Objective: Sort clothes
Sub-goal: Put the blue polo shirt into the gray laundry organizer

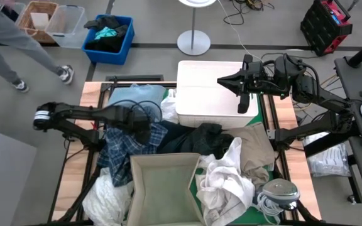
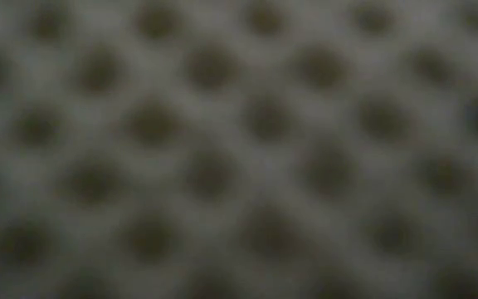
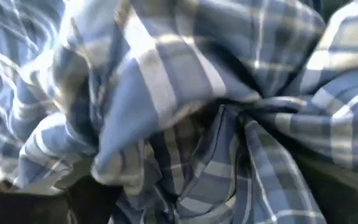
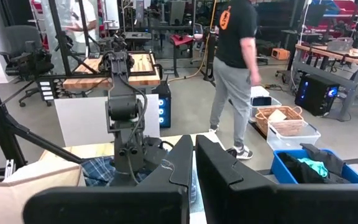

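The clothes lie heaped on the table. A light blue shirt point(image 1: 134, 95) is at the far left and a blue plaid shirt point(image 1: 127, 150) below it. A black piece point(image 1: 193, 139) is in the middle, a khaki piece point(image 1: 256, 147) to the right, and white pieces point(image 1: 222, 182) near the front. My left gripper point(image 1: 141, 120) is down in the plaid shirt point(image 3: 185, 81), open, its dark fingers point(image 3: 82, 199) half buried in folds. My right gripper point(image 1: 222, 80) hovers shut and empty over a white box point(image 1: 212, 100). My left gripper comes at the plaid shirt from above, slanting in from the table's left, with its fingers apart. A bunched, puckered mass of folds point(image 3: 229, 115) stands between them and spills over them. The shirt rests on the pile and is not lifted.
An open beige fabric bin point(image 1: 165, 188) sits at the near edge. A metal object with a coiled cord point(image 1: 280, 193) lies at the near right. On the floor beyond the table are a blue bin point(image 1: 109, 37) and a lamp base point(image 1: 193, 43), and a person point(image 1: 11, 44) walks there. A blurred mesh blocks the low view.
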